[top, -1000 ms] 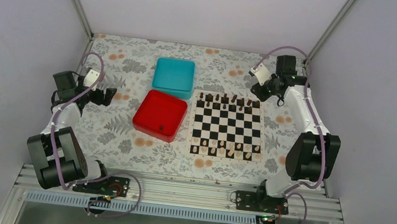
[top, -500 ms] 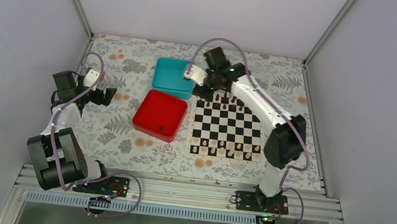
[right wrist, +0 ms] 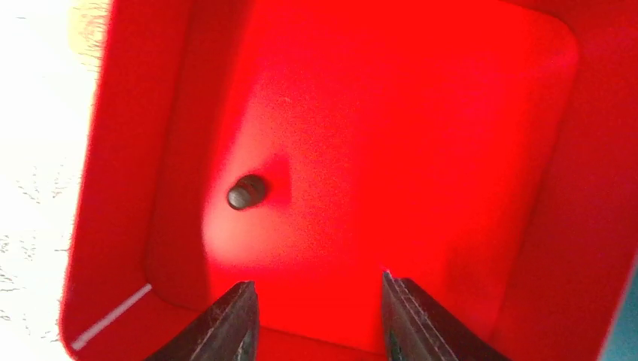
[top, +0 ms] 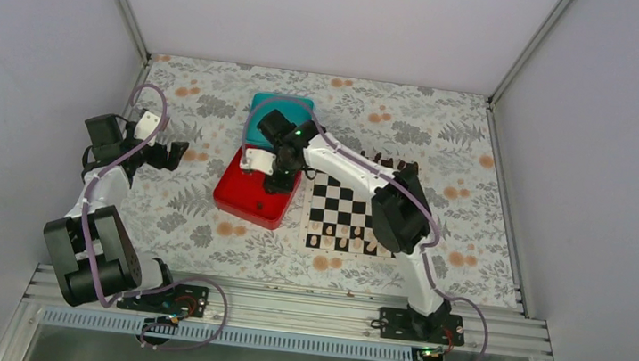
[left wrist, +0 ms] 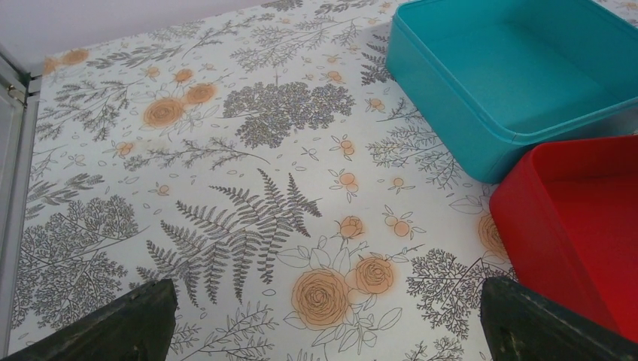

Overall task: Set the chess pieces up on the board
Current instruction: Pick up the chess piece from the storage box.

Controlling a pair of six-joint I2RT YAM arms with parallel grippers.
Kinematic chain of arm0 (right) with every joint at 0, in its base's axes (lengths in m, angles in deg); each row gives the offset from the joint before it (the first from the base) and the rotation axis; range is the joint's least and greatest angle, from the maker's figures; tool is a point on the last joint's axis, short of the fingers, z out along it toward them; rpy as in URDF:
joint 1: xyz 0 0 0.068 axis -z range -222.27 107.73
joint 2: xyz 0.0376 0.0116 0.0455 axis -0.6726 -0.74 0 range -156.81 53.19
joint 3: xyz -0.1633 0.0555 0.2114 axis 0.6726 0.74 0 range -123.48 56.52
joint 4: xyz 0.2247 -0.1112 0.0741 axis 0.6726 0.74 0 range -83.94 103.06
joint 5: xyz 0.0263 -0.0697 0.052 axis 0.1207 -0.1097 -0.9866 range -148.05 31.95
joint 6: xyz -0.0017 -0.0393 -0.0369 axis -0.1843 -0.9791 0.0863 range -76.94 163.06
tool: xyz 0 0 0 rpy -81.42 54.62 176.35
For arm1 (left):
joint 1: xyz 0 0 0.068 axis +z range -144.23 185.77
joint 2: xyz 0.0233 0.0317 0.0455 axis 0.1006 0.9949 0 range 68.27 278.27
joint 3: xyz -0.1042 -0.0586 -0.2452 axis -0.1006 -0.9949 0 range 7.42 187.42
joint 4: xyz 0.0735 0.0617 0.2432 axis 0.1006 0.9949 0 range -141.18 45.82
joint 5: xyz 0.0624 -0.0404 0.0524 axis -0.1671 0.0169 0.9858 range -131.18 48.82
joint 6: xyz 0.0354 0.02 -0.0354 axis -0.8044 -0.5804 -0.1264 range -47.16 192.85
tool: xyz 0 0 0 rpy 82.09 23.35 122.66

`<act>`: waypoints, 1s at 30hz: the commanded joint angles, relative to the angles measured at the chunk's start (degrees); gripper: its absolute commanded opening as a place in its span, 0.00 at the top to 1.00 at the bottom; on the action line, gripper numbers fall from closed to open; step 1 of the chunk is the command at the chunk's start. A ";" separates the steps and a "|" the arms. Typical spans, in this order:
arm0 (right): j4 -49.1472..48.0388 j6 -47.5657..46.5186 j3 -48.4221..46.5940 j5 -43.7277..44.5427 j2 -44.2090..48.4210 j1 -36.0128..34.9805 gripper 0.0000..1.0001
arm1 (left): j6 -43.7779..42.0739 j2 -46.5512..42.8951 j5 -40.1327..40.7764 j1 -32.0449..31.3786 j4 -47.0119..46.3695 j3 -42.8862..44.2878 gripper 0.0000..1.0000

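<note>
One small dark brown-black chess piece (right wrist: 247, 191) lies on the floor of the shallow red plastic tray (right wrist: 542, 188), just ahead of the right tool (right wrist: 316, 320) and a little off toward the finger on the left of the wrist view. That tool hangs over the tray pointing down into it, its two dark fingers (right wrist: 229, 323) spread apart with nothing between them and not touching the piece. Seen from above, the right tool (top: 276, 176) sits over the tray's far right corner, with the right arm stretched across from the other side of the table (top: 186, 220). To the right of this tool lies the flat black-and-white chequered chessboard (top: 340, 210), partly hidden under the arm; more dark chess pieces (top: 390, 161) stand along its far edge and pale tan pieces (top: 328, 235) along its near rows. Just beyond the tool sits the square teal plastic box (top: 281, 105), touching or nearly touching the red tray (top: 243, 195). Well apart to the left, the left tool (top: 173, 154) hovers low over the floral tablecloth, its fingers (left wrist: 113, 323) spread wide with only the cloth between them; the teal box (left wrist: 511, 68) and the red tray (left wrist: 579, 226) lie ahead of it to its right.
</note>
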 commanded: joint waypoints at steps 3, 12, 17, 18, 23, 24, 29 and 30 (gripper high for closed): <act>4.09 -3.37 -4.30 -2.10 -3.14 -3.03 0.57 | -1.10 0.86 -1.88 0.52 -0.64 0.84 0.00; 5.64 -4.66 -6.80 -3.43 -6.80 -4.37 0.56 | -1.25 1.62 -1.36 0.51 -0.68 0.86 0.00; 5.04 -4.76 -6.56 -3.88 -7.53 -5.06 0.56 | -1.20 1.43 -1.36 0.61 -0.68 0.94 0.00; 4.83 -4.69 -6.54 -3.91 -7.67 -5.10 0.56 | -1.21 1.51 -1.37 0.56 -0.64 0.87 0.00; 4.59 -4.66 -7.01 -4.41 -8.88 -5.71 0.56 | -1.25 1.28 -1.52 0.68 -0.67 0.77 0.00; 4.49 -4.66 -7.10 -4.36 -9.28 -5.86 0.56 | -1.20 1.28 -1.53 0.69 -0.68 0.77 0.00; 2.82 -4.14 -7.30 -3.80 -10.50 -6.39 0.57 | -1.17 1.12 -1.78 0.85 -0.68 0.77 0.00; 2.46 -4.13 -7.35 -3.64 -10.65 -6.38 0.57 | -1.21 1.05 -1.84 0.89 -0.68 0.71 0.00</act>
